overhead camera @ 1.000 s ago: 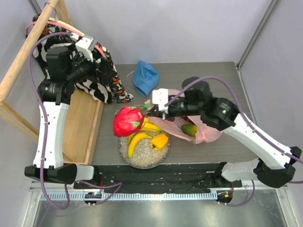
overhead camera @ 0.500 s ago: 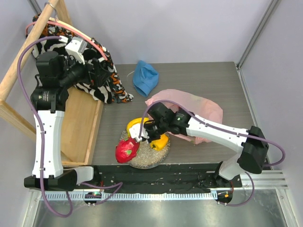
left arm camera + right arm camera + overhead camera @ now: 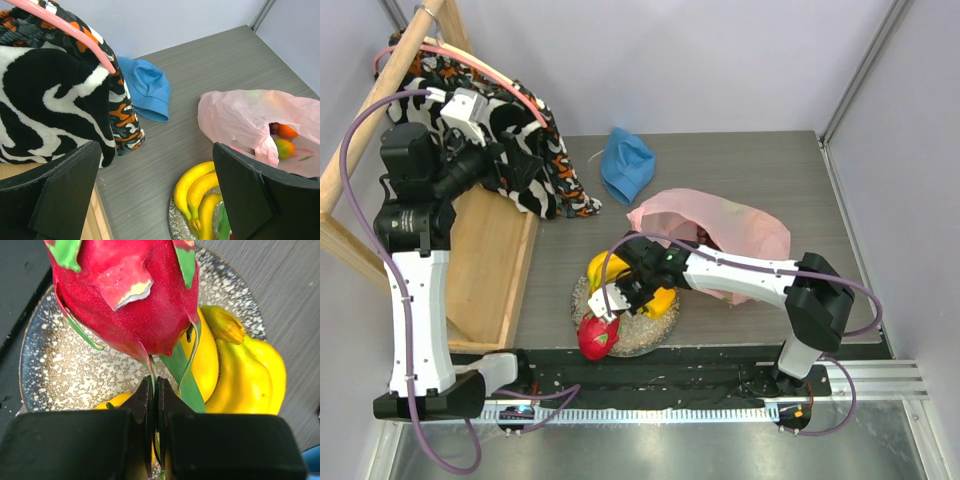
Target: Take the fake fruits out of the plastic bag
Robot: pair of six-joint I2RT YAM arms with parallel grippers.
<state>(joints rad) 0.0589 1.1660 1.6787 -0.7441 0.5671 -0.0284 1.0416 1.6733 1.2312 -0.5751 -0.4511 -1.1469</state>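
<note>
Grey table (image 3: pixel 740 160), top view: speckled plate (image 3: pixel 638 338) sits at the near edge. Dragon fruit (image 3: pixel 598 335) lies at 7 o'clock on the plate, overhanging its rim. Right gripper (image 3: pixel 611 306) is just above the fruit, at its 1 o'clock. Banana bunch (image 3: pixel 603 268) at the plate's 11 o'clock, yellow pepper (image 3: pixel 661 300) at 2 o'clock. Pink bag (image 3: pixel 730 225) lies off the plate toward 2 o'clock, crumpled. Blue cloth (image 3: pixel 627 165) at 12 o'clock, well apart. Left arm is raised by the patterned fabric (image 3: pixel 535 175) at 10 o'clock.

Left wrist view: left gripper (image 3: pixel 156 147) has its jaws spread wide, nothing between them. Bag mouth faces the camera; an orange fruit (image 3: pixel 287 131) and an orange-green fruit (image 3: pixel 283 149) show inside.

Right wrist view: jaws pressed together, pinching a thin green leaf of the dragon fruit. Yellow fruit (image 3: pixel 250 380) at 3 o'clock; banana or pepper, cannot tell.
</note>
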